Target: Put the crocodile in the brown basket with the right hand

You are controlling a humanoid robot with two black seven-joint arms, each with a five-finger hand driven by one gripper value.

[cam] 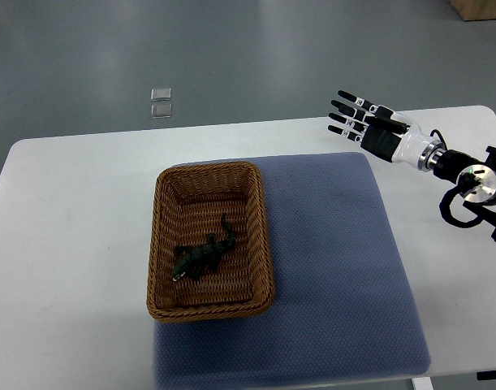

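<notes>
You are looking at a job that seems all but done: the crocodile (204, 257) is lying inside the brown basket (209, 167), on its floor, tail pointing toward the far wall. Your right hand (369, 126) is hovering well apart from it, over the far right of the table (77, 244), fingers spread wide and holding nothing. What is remaining, I judge, is only bringing the arm to rest. The basket is showing tight woven wicker in a rounded rectangle. The toy is looking dark green and ridged, likely plastic or rubber. The blue-grey mat (329, 244) beneath is appearing finely dimpled, and the table smooth and white.
</notes>
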